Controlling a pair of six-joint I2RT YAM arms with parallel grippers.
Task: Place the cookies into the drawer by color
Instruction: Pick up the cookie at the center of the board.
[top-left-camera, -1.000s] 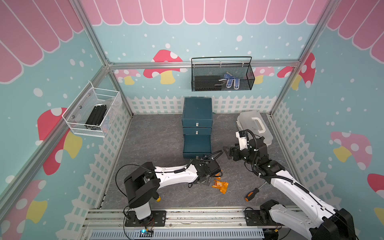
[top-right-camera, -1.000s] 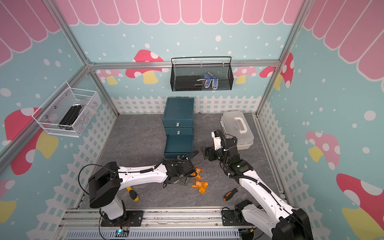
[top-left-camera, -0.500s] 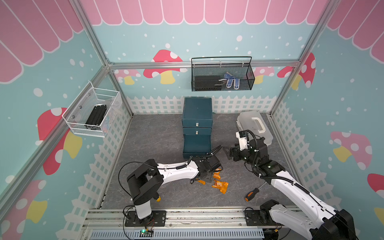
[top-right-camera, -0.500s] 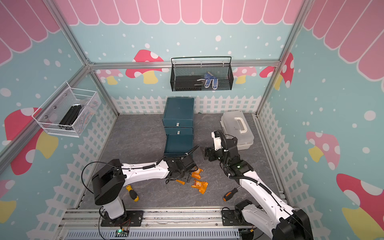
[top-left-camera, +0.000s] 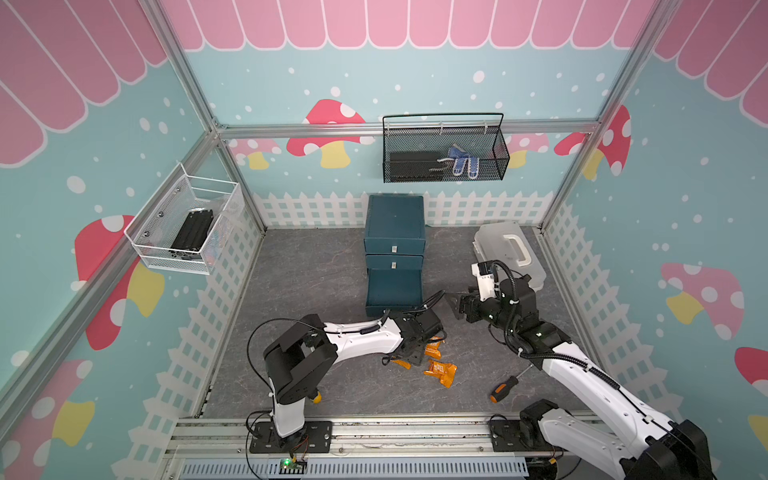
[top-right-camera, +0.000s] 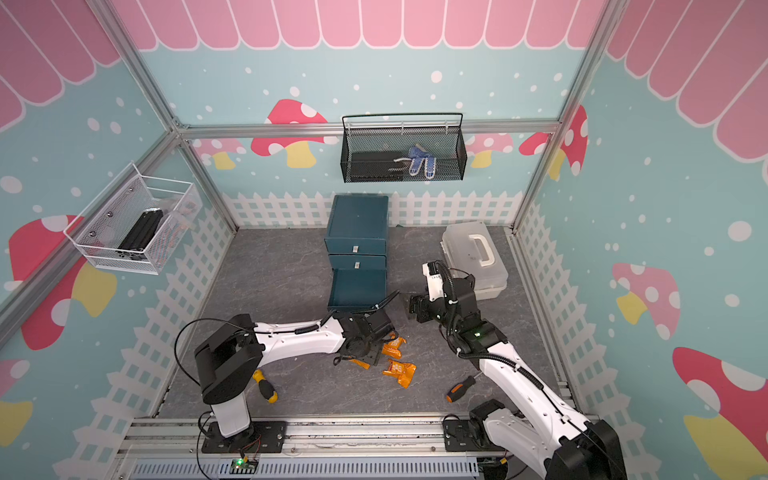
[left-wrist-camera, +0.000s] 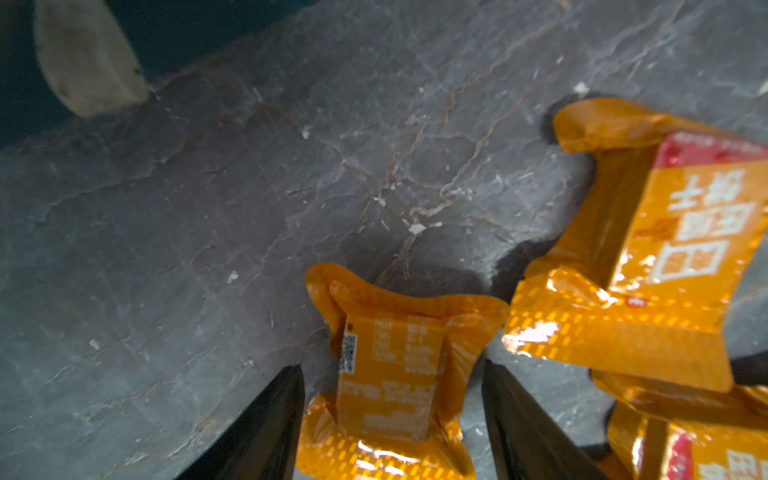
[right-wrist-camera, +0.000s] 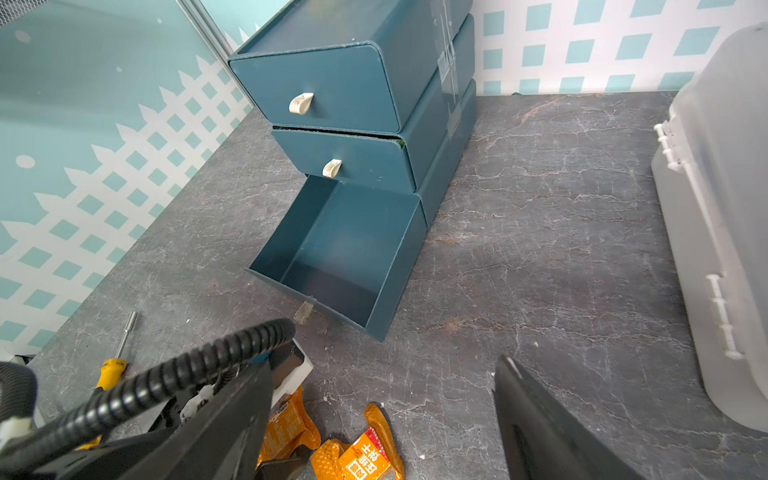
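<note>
Two screwdrivers lie nearest the front rail: an orange-handled screwdriver (top-left-camera: 504, 388) by the right arm's base and a yellow-handled screwdriver (top-right-camera: 264, 386) by the left arm's. Just beyond them, three orange cookies sit close together on the grey table (top-left-camera: 307, 282). The nearest cookie (top-left-camera: 441, 371) lies clear of the arm and a second cookie (top-left-camera: 434, 350) lies just behind it. The third cookie (left-wrist-camera: 388, 332) lies flat between the fingers of the left gripper (left-wrist-camera: 391, 368), which reaches down over it with its jaws spread to either side; whether the pads touch the foil cannot be told. The right gripper (right-wrist-camera: 384, 365) hangs above the table near the front corner of the pulled-out tray, jaws wide apart with only bare table between them. Behind both stands the drawer (top-left-camera: 395, 216), its bottom tray (right-wrist-camera: 332, 232) pulled out toward the arms and the two upper ones shut. A translucent white case (top-left-camera: 505, 245) lies to its right. Farthest back, a white wire basket (top-left-camera: 174, 257) and a black mesh basket (top-left-camera: 490, 166) hang on the walls.
</note>
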